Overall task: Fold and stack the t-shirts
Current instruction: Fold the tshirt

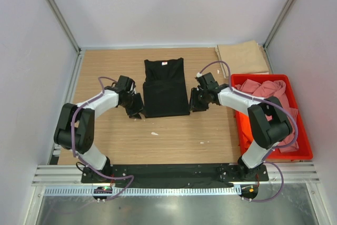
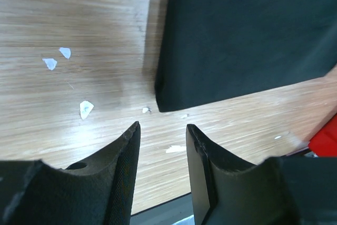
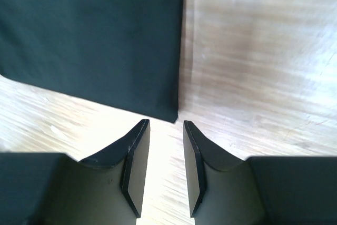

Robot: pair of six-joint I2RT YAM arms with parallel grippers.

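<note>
Wooden tabletop (image 1: 174,135) lies bare around both arms, with pale walls closing in on three sides. Your left pincer (image 1: 136,106) and right pincer (image 1: 196,100) flank the black shirt (image 1: 165,88), one at each near corner. Both are released: jaws parted, nothing between them.

From the left pincer (image 2: 163,127), the black shirt (image 2: 247,35) has its near corner just ahead of the tips and slightly to the right. From the right pincer (image 3: 166,125), the black shirt (image 3: 95,35) spreads ahead and to the left, its corner just ahead of the tips.

Expect the cloth to be light, limp and in layers. It will sag and unfold if you lift it by one layer only, and it may drag on the wood rather than slide cleanly. Take both near corners together, pinching the whole thickness at the hem, and move the two pincers as a pair so the fold line stays straight.

For room, you have open wood behind both pincers and outward of the left one, apart from a few pale scraps (image 2: 86,109). The right pincer is more hemmed in: the red crate (image 1: 271,156) stands close on its outer side with the pink shirt (image 1: 266,90) heaped inside, and the tan shirt (image 1: 242,58) lies beyond it in the far corner. Keep that elbow clear of the crate rim.
</note>
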